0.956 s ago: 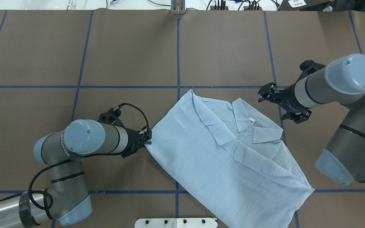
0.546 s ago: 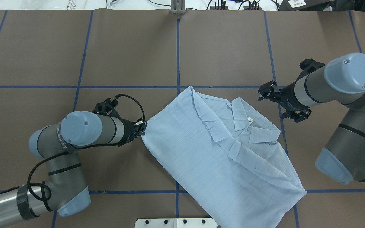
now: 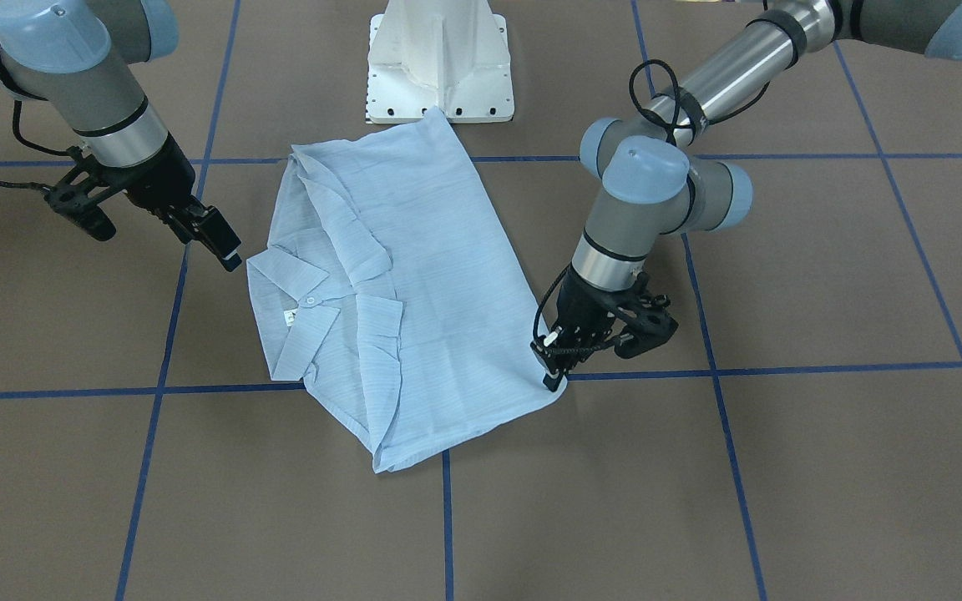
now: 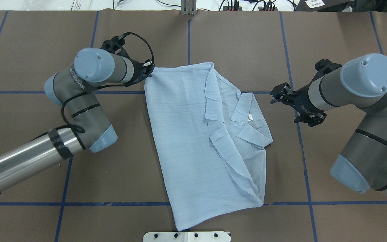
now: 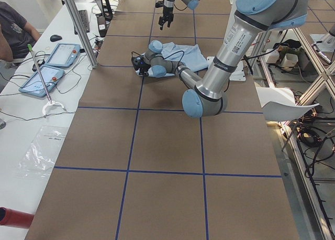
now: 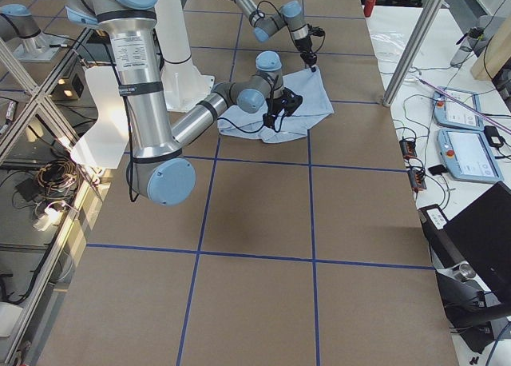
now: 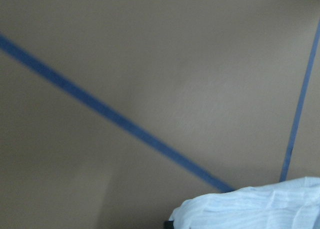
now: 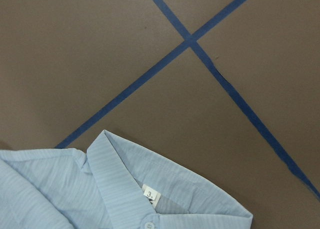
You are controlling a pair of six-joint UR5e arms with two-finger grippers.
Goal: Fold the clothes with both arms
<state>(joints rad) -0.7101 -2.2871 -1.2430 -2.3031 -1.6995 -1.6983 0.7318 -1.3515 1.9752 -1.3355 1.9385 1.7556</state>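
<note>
The light-blue striped shirt [image 4: 193, 134] lies partly folded at the table's middle, with its collar [image 4: 247, 111] and white neck tag [image 4: 249, 117] toward the right side. My left gripper [image 4: 149, 72] is shut on the shirt's far-left corner; in the front-facing view it [image 3: 549, 371] holds that corner a little above the table. My right gripper [image 4: 275, 95] hovers open just right of the collar, apart from the cloth, and appears as [image 3: 218, 238] beside the collar. The right wrist view shows the collar and tag [image 8: 150, 195] below the camera. A bit of cloth [image 7: 260, 209] fills the left wrist view's bottom corner.
Brown table cover [image 4: 233, 43] is crossed by blue tape lines. The white pedestal base [image 3: 439, 58] stands at the shirt's near end. Cables and boxes line the far edge. In the left side view a person [image 5: 13, 33] sits by tablets [image 5: 52, 62].
My left gripper has pulled its shirt corner far away from the robot, swinging the shirt from a diagonal to nearly straight. The right gripper has shifted only slightly.
</note>
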